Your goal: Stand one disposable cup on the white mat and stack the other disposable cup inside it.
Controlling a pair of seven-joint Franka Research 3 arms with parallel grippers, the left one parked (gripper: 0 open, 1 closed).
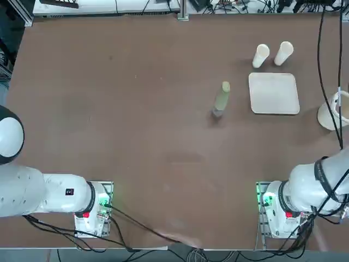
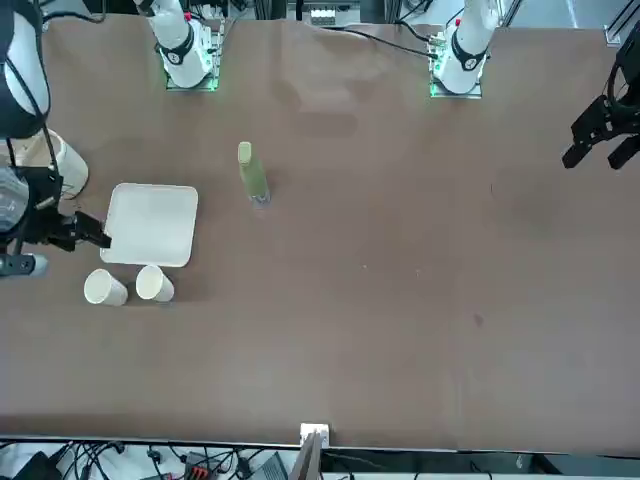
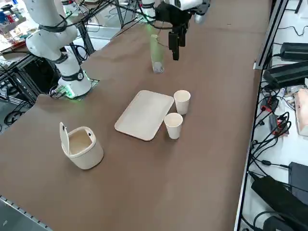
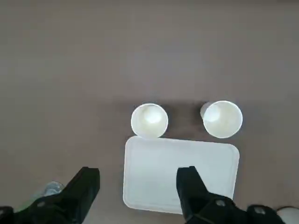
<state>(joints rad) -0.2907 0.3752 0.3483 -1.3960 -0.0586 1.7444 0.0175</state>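
Two white disposable cups stand upright, mouths up, side by side on the brown table. They are just beyond the far edge of the white mat. The wrist view looks straight down on both cups and the empty mat. My right gripper hangs high over the near side of the mat, open, with nothing between its fingers. It also shows in the front view and the right side view.
A pale green bottle stands left of the mat. A cream round tub with its lid raised stands right of the mat near the table's right edge. The parked left arm keeps to the far left.
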